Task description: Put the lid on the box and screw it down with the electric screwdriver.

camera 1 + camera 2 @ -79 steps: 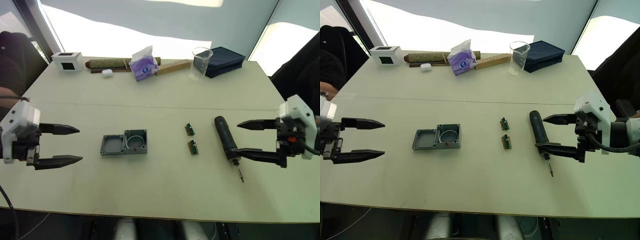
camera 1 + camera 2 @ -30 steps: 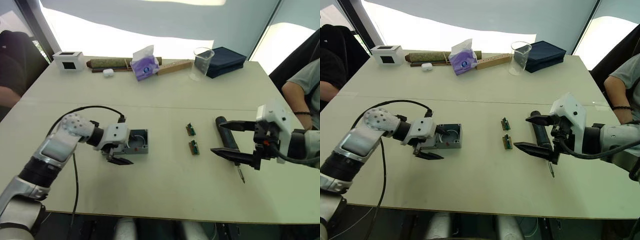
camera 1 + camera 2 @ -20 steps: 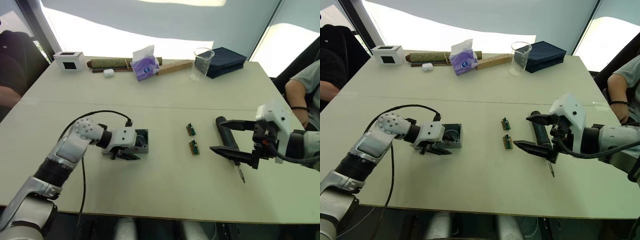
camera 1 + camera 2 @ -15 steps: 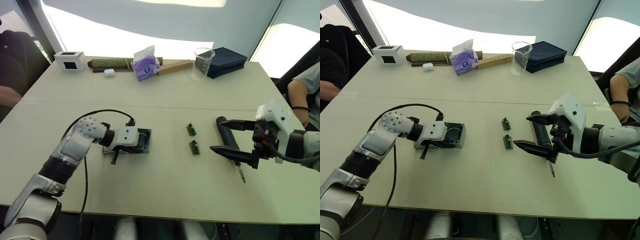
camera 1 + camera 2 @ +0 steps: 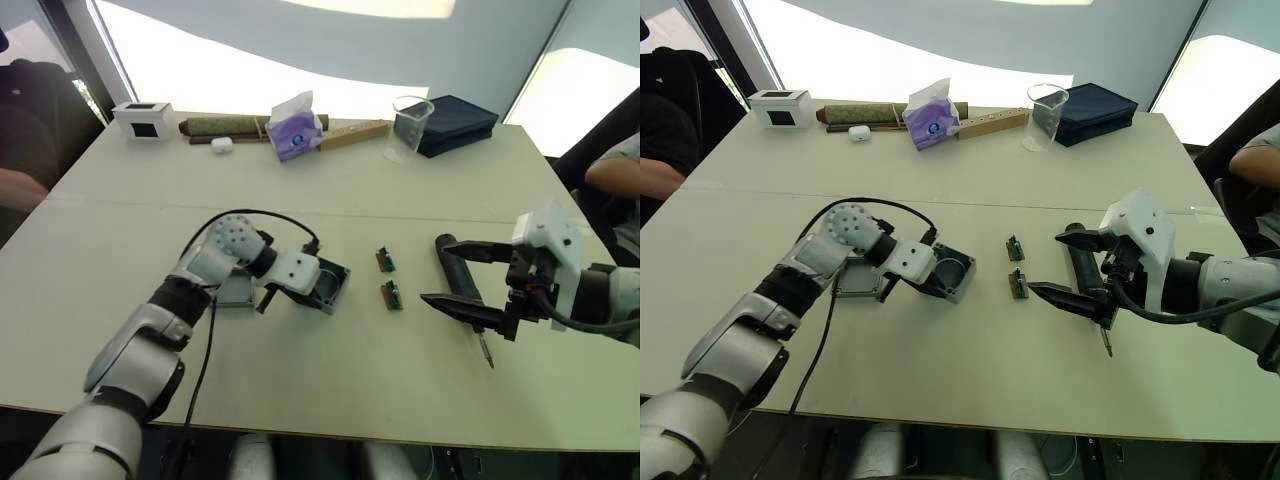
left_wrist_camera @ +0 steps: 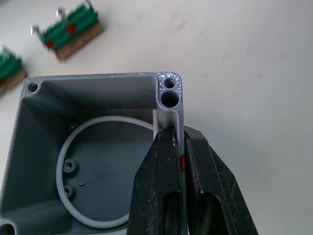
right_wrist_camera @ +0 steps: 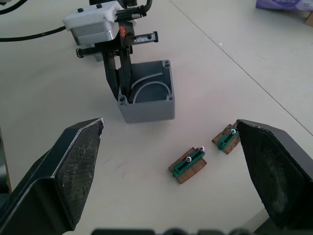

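The grey box (image 5: 328,288) sits tilted near the table's middle. My left gripper (image 6: 179,147) is shut on one of its side walls, one finger inside and one outside. A white ring lies on the box's floor. The grey lid (image 5: 234,292) lies flat just left of the box, partly hidden behind my left arm. The black electric screwdriver (image 5: 451,266) lies on the right with its bit pointing toward the front edge. My right gripper (image 5: 463,277) stands open, both fingers well above the screwdriver.
Two green circuit boards (image 5: 384,260) (image 5: 392,296) lie between the box and the screwdriver. Along the far edge stand a white box with a black window (image 5: 142,118), a tissue pack (image 5: 295,130), a clear beaker (image 5: 408,125) and a dark pouch (image 5: 455,122). People sit at both table ends.
My left gripper closed on the box wall and carried the box to the right, tilting it and leaving the lid behind. My right gripper has stayed open over the screwdriver.
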Robot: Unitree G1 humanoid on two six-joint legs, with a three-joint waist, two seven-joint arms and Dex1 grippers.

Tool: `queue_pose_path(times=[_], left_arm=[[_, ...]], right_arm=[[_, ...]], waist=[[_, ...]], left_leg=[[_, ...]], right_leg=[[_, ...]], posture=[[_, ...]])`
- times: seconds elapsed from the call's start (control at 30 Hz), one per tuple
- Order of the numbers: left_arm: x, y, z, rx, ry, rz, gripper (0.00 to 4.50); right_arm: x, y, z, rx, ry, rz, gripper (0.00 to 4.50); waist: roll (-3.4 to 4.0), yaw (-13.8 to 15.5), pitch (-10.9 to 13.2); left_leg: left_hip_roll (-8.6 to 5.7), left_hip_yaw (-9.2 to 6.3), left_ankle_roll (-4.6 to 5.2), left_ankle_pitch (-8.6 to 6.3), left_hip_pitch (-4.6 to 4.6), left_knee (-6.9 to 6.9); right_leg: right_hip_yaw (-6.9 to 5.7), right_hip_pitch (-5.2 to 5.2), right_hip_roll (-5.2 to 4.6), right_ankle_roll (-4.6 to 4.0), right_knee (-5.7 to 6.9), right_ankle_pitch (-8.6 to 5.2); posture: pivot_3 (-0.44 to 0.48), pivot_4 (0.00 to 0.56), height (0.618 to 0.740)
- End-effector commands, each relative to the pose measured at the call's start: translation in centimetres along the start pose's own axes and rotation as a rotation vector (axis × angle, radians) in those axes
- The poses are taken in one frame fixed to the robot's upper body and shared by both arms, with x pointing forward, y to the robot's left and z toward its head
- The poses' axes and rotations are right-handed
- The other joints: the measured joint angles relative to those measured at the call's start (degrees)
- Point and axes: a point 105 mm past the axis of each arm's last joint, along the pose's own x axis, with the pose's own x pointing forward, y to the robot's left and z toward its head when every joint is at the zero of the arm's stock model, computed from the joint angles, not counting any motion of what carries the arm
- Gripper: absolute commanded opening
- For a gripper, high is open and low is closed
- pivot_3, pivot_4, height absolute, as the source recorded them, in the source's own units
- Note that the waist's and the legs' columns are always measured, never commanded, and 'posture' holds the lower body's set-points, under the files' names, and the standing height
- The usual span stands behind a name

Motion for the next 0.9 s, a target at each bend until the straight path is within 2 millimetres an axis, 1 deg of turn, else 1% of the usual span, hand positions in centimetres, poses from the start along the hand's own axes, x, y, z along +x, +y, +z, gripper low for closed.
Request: queue_pose_path(times=[0.03, 0.1, 0.17, 0.43, 0.5, 0.53, 0.6, 0.7, 0.77, 0.8, 0.83, 0.87, 0.9], left_arm=[[-0.1, 0.8, 0.6, 0.065, 0.009, -0.033, 0.1], [0.2, 1.1, 0.5, 0.063, 0.019, -0.027, 0.1], [0.2, 1.1, 0.4, 0.068, 0.026, -0.043, 0.1], [-0.4, 0.6, 0.0, 0.068, 0.056, -0.089, 0.1], [-0.6, 0.8, 0.0, 0.07, 0.059, -0.083, 0.63], [-0.8, 0.9, 0.0, 0.061, 0.058, -0.076, 0.79], [-1.0, 1.1, 0.2, 0.047, 0.053, -0.064, 1.54], [-1.8, 1.3, 0.5, 0.021, 0.04, -0.032, 2.74], [-2.8, 1.2, 0.9, 0.014, 0.025, 0.003, 3.5], [-3.6, 1.1, 1.3, -0.001, 0.007, 0.033, 3.97], [-4.3, 1.1, 1.6, -0.017, -0.007, 0.062, 4.33], [-5.3, 0.9, 1.9, -0.034, -0.022, 0.101, 4.47], [-6.3, 0.7, 2.2, -0.057, -0.035, 0.146, 4.47]], right_arm=[[-0.6, 0.2, 0.9, -0.036, -0.024, -0.027, 4.5], [-0.7, 0.3, 0.8, -0.035, -0.021, -0.034, 4.5], [-0.8, 0.3, 0.8, -0.033, -0.017, -0.038, 4.5], [-0.8, 0.3, 0.8, -0.028, -0.019, -0.041, 4.5], [-0.7, 0.2, 0.8, -0.031, -0.021, -0.037, 4.5], [-0.6, 0.2, 0.9, -0.031, -0.023, -0.035, 4.5], [-0.5, 0.2, 0.9, -0.032, -0.026, -0.031, 4.5], [-0.4, 0.2, 0.9, -0.034, -0.025, -0.024, 4.5], [-0.4, 0.2, 1.0, -0.035, -0.026, -0.022, 4.5], [-0.4, 0.2, 1.0, -0.035, -0.028, -0.019, 4.5], [-0.3, 0.2, 1.0, -0.035, -0.03, -0.016, 4.5], [-0.2, 0.2, 1.1, -0.035, -0.033, -0.011, 4.5], [-0.1, 0.3, 1.1, -0.033, -0.036, -0.006, 4.5]], waist=[[0.01, -0.3, 0.0], [0.03, -0.3, 0.0], [0.03, -0.1, 0.0], [0.02, -0.2, 0.0], [0.02, -0.2, 0.0], [0.03, -0.2, 0.0], [0.02, -0.1, 0.0], [0.02, -0.1, 0.0], [0.02, -0.2, 0.0], [0.02, -0.2, 0.0], [0.03, -0.3, 0.0], [0.03, -0.3, 0.0], [0.04, -0.4, 0.0]], left_leg=[[0.0, -0.02, 0.03, -0.02, 0.01, 0.0], [0.01, -0.11, 0.03, -0.02, 0.02, -0.02], [0.01, -0.13, 0.03, -0.02, 0.02, -0.02], [0.01, -0.16, 0.03, -0.02, 0.02, 0.0], [0.01, -0.17, 0.03, -0.02, 0.02, 0.0], [0.01, -0.16, 0.03, -0.02, 0.02, 0.0], [0.01, -0.16, 0.03, -0.02, 0.02, 0.0], [0.01, -0.16, 0.03, -0.02, 0.01, 0.0], [0.01, -0.17, 0.03, -0.02, 0.0, -0.01], [0.02, -0.17, 0.03, -0.02, 0.01, -0.01], [0.03, -0.17, 0.03, -0.02, 0.01, -0.01], [0.04, -0.17, 0.03, -0.02, 0.01, -0.02], [0.05, -0.17, 0.03, -0.02, 0.01, -0.02]], right_leg=[[0.0, 0.0, 0.03, 0.0, 0.01, 0.0], [-0.01, 0.0, 0.08, 0.0, 0.03, 0.0], [-0.03, 0.01, 0.07, 0.0, 0.03, 0.0], [-0.04, 0.04, 0.06, 0.0, 0.02, 0.0], [-0.05, 0.04, 0.07, 0.0, 0.02, 0.0], [-0.05, 0.04, 0.06, 0.0, 0.02, 0.0], [-0.05, 0.04, 0.06, 0.0, 0.02, 0.0], [-0.05, 0.04, 0.06, 0.0, 0.02, 0.0], [-0.05, 0.03, 0.06, 0.0, 0.02, 0.0], [-0.05, 0.02, 0.06, 0.0, 0.02, 0.0], [-0.05, 0.03, 0.06, 0.0, 0.02, 0.0], [-0.05, 0.02, 0.06, 0.0, 0.03, 0.0], [-0.06, 0.03, 0.06, 0.0, 0.03, 0.0]], posture=[[0.0, 0.15, 0.721], [0.0, 0.15, 0.721], [0.0, 0.15, 0.721], [0.0, 0.15, 0.721], [0.0, 0.15, 0.721], [0.0, 0.15, 0.721], [0.0, 0.15, 0.721], [0.0, 0.15, 0.721], [0.0, 0.15, 0.721], [0.0, 0.15, 0.721], [0.0, 0.15, 0.721], [0.0, 0.15, 0.721], [0.0, 0.15, 0.721]])
